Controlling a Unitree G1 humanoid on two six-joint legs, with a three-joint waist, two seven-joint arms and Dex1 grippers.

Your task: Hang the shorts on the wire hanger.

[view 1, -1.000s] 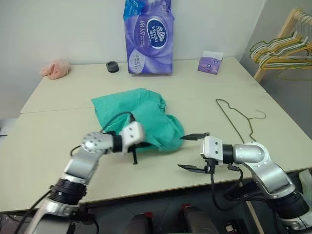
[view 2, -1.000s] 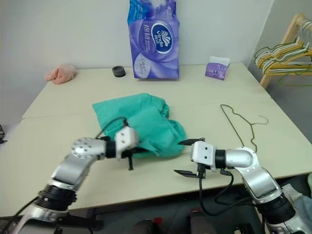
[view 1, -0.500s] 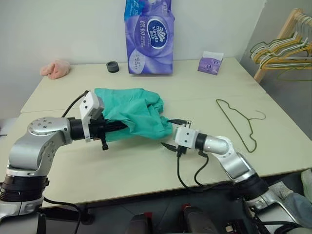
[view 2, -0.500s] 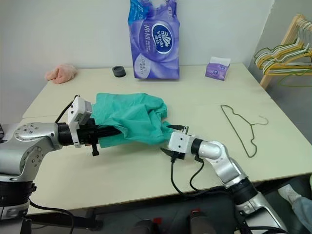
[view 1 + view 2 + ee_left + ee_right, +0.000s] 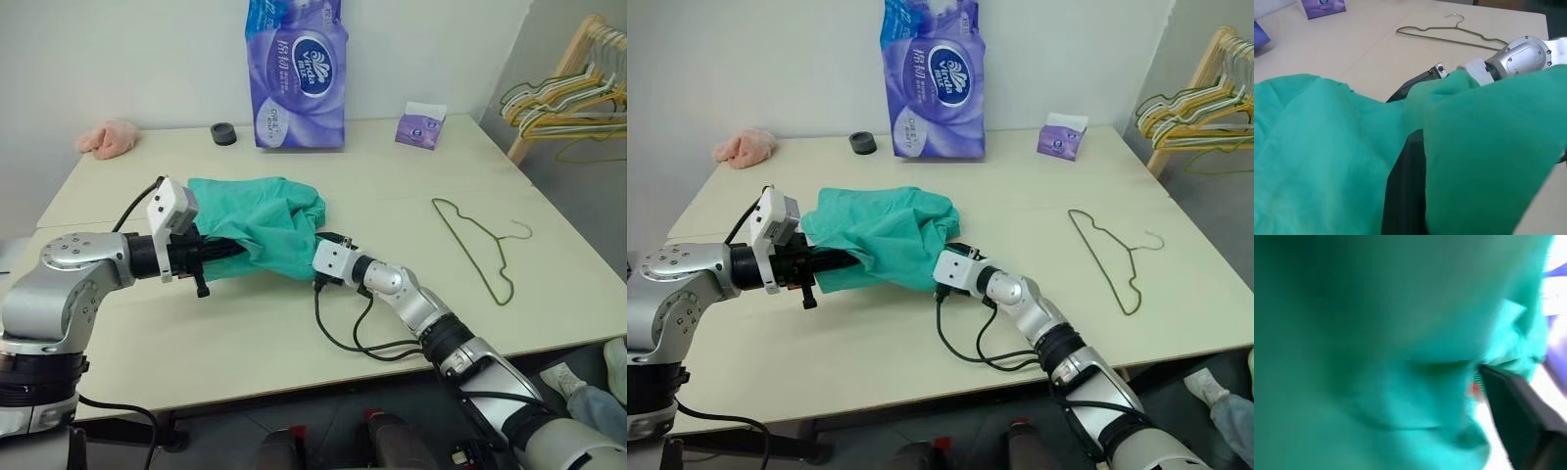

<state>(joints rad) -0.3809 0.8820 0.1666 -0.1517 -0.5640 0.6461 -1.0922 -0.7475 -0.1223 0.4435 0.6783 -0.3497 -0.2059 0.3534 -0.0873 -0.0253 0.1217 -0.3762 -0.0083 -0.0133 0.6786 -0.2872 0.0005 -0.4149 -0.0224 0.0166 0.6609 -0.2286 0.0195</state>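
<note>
The left gripper [image 5: 227,251] is clamped on the near left edge of the shorts [image 5: 263,225], lifting that side of the soft, wrinkled teal cloth off the table [image 5: 294,333]. The right gripper [image 5: 312,266] has pushed forward and leftward since a second ago, when it hung spread wide in the open; now its fingers [image 5: 1518,401] are buried in the cloth's right fold, and whether they pinch it I cannot tell. The left arm has swung outward, raising the bunched shorts. The wire hanger [image 5: 476,243], thin and triangular, lies flat well to the right, untouched. Behind stand a purple tissue pack [image 5: 297,70] and a small purple box [image 5: 419,125].
</note>
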